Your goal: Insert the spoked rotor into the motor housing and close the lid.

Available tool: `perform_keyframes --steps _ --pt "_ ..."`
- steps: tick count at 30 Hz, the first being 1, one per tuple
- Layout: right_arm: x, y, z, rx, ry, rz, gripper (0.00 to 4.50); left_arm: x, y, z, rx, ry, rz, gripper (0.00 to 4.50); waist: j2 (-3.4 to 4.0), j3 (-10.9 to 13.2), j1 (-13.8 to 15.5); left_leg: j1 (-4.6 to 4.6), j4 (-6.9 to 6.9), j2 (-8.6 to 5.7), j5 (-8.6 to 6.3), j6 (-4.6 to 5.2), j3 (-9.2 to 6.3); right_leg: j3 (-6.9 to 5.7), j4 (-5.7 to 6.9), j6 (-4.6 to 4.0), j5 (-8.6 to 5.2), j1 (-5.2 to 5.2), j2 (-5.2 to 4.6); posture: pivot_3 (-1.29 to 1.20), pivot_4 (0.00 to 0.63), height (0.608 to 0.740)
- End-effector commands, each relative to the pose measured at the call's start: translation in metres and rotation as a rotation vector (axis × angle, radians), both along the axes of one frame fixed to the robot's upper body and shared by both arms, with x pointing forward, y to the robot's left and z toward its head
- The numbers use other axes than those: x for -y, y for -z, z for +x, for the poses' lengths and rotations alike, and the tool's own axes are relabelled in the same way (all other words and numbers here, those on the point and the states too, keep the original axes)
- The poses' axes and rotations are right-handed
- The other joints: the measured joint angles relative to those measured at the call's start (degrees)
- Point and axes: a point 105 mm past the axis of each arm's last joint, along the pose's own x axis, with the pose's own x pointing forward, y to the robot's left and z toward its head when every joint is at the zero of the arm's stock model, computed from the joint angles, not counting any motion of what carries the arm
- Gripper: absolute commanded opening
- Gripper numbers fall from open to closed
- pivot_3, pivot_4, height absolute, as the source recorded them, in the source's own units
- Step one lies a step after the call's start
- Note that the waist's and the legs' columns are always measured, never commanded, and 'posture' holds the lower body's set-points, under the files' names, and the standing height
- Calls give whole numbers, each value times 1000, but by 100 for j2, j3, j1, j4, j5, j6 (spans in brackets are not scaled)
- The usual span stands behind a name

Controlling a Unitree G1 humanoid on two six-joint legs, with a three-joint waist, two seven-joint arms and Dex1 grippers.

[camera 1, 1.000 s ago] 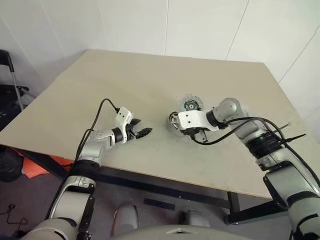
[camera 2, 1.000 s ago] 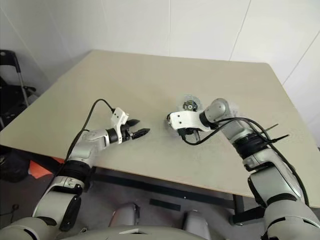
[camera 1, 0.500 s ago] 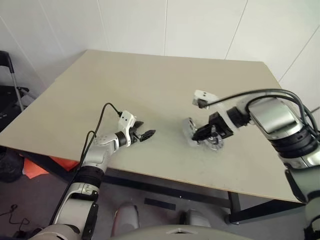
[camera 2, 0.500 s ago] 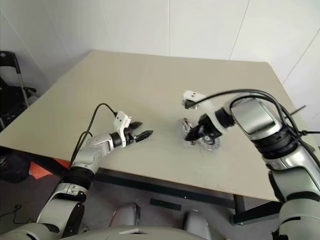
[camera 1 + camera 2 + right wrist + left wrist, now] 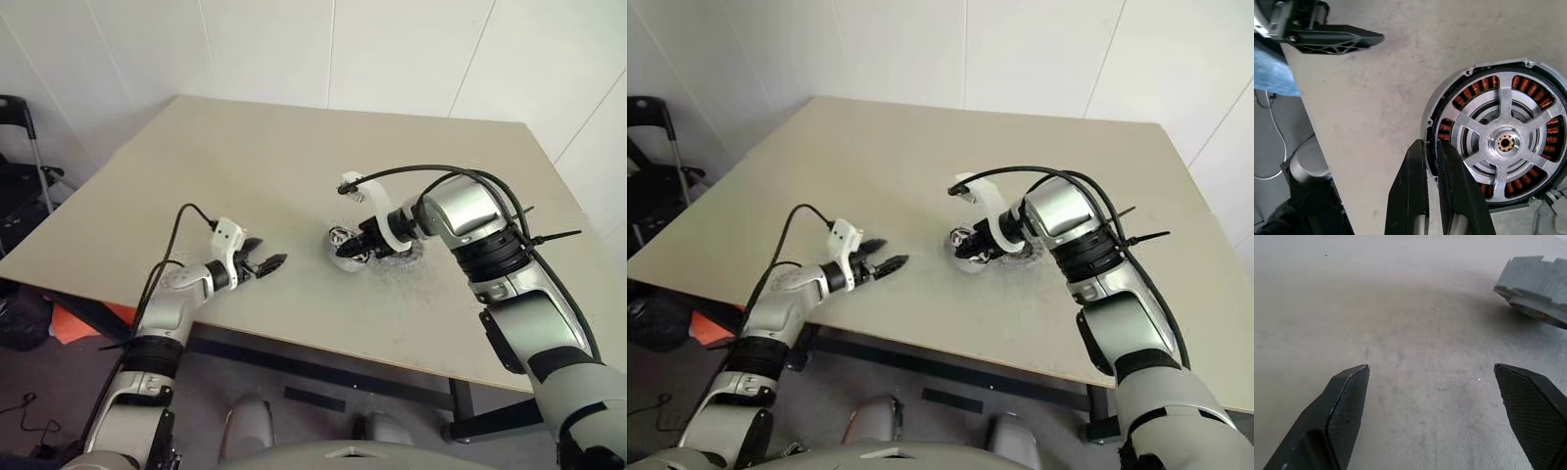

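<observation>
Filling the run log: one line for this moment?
left gripper: open, empty | right gripper: shut at housing rim | rotor: seated in housing

No readable text anywhere in my views.

I can make out no letters, numbers, labels or brand marks on the motor housing (image 5: 1498,142), on the spoked rotor (image 5: 1506,143) seated in it, on the table (image 5: 294,166), or on either of my claws: the left claw (image 5: 1435,382) and the right claw (image 5: 1432,161) are plain black. The white wall panels (image 5: 392,49) behind the table carry no signs. If there are fine markings on the housing's rim, they are too small for me to read.
</observation>
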Motion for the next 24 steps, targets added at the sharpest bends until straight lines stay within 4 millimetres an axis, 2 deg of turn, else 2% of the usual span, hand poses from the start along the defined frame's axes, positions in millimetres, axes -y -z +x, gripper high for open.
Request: perform_keyframes --steps 1,6,12,18,20,24 --pt "9 -8 15 49 84 -23 6 -14 -22 4 63 -34 -7 4332 0 0 10 1 1 0 0 0 0 0 0 1 -1 3 0 0 0 740" --pt "3 -8 23 74 111 -18 1663 -13 -24 4 66 -38 -6 4332 0 0 53 2 3 -3 1 -1 -1 3 0 37 -22 7 -2 0 0 740" --pt "-3 -28 22 83 107 30 3589 -4 -22 5 60 -17 -13 4332 -1 0 75 2 1 0 7 -11 -8 2 2 38 -22 4 2 0 0 740" --pt "-8 -47 15 113 96 71 3589 1 -26 13 66 3 -11 4332 -1 0 75 -8 -15 10 24 -42 -8 -3 5 5 -3 -18 13 0 0 740" --pt "-5 -56 21 204 96 73 3589 5 -28 16 70 18 -14 4332 -1 0 82 -13 -15 9 23 -45 -7 -2 4 5 -4 -22 13 0 0 740" --pt "15 -75 33 499 41 32 3589 20 -30 20 69 60 -31 4332 -3 -1 126 -23 -9 3 23 -45 -7 -5 2 5 -5 -20 4 0 0 740"
